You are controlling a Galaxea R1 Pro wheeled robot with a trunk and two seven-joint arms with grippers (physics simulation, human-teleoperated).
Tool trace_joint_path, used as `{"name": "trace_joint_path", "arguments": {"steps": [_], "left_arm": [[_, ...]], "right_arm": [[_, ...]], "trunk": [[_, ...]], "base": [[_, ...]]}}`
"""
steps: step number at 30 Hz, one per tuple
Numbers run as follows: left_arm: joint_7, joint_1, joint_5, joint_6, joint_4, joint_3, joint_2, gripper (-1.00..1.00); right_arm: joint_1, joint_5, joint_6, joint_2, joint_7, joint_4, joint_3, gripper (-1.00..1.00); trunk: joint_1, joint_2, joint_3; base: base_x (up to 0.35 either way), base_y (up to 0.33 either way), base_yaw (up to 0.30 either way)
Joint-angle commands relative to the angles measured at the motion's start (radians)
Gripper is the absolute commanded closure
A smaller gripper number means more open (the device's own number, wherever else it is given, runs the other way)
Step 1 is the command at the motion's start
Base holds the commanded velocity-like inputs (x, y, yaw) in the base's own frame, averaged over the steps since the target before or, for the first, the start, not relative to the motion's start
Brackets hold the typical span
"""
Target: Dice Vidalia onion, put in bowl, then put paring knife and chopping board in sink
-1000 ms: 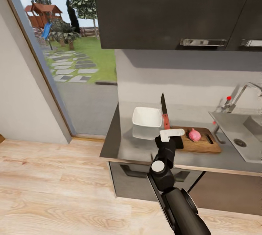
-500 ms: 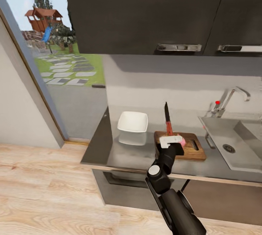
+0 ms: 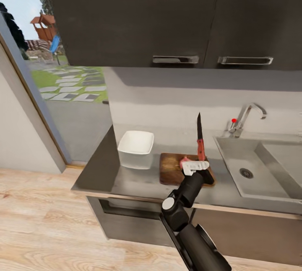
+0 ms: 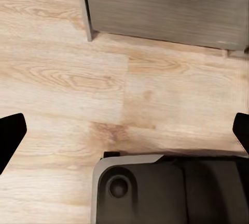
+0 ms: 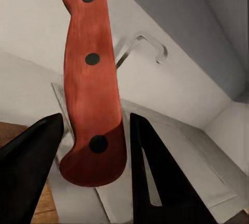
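At the left end of the glossy dark countertop [image 3: 105,174], near the big window, sits the bowl [image 3: 135,148], a white squarish dish with flared sides, its pale reflection showing in the worktop below it. Just beside it to the right lies the board [image 3: 172,169], dark brown wood with visible grain, partly covered by the right arm. On the board, a sliver of the pinkish onion [image 3: 183,162] peeks out beside the white jaw block of the right gripper [image 3: 200,158]. That gripper is clamped on the knife [image 3: 200,136], held upright above the board with the dark pointed blade up and the red-orange handle down; from the right wrist the handle [image 5: 92,89] shows three dark rivets and sits between the two black fingers [image 5: 155,172]. Further right is the sink [image 3: 268,153], a grey steel basin with a round drain [image 3: 246,173], a curved chrome tap [image 3: 247,114] and a small red knob [image 3: 234,120]. The left gripper [image 4: 124,130] hangs over wooden floor [image 4: 62,78] with its black fingertips [image 4: 9,133] spread wide apart, holding nothing.
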Motion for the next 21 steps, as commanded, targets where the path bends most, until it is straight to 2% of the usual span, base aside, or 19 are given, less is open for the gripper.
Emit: {"name": "trace_joint_path", "arguments": {"steps": [1,3,4,5,9,14,21], "left_arm": [[0.007,0.0,0.006,-0.003,-0.001,-0.004,0.001,-1.0],[0.007,0.0,0.006,-0.003,-0.001,-0.004,0.001,-1.0],[0.007,0.0,0.006,-0.003,-0.001,-0.004,0.001,-1.0],[0.007,0.0,0.006,-0.003,0.0,-0.004,0.001,-1.0],[0.007,0.0,0.006,-0.003,0.001,-0.004,0.001,-1.0],[0.007,0.0,0.006,-0.003,0.002,-0.004,0.001,-1.0],[0.007,0.0,0.006,-0.003,0.002,-0.004,0.001,-1.0]], "right_arm": [[-0.001,0.003,0.009,0.0,-0.003,0.004,0.01,1.0],[-0.001,0.003,0.015,0.001,-0.005,0.037,0.06,1.0],[-0.001,0.003,0.018,0.003,-0.006,0.073,0.103,1.0],[-0.001,0.002,0.019,0.003,-0.006,0.089,0.12,1.0],[-0.001,0.001,0.021,0.004,-0.004,0.115,0.135,1.0],[-0.001,0.001,0.02,0.01,-0.002,0.217,0.156,1.0],[-0.001,0.0,0.021,0.011,-0.002,0.256,0.162,1.0]], "trunk": [[0.001,-0.002,0.0],[0.001,-0.002,0.003],[0.001,-0.002,0.004],[0.001,-0.002,0.006],[0.001,-0.002,0.009],[0.001,-0.002,0.01],[0.001,-0.002,0.01]], "base": [[-0.066,-0.315,0.0],[-0.07,-0.315,0.0],[-0.068,-0.314,0.0],[-0.038,-0.268,0.0],[-0.015,-0.118,0.0],[-0.002,-0.015,0.0],[0.0,-0.124,0.0]]}}
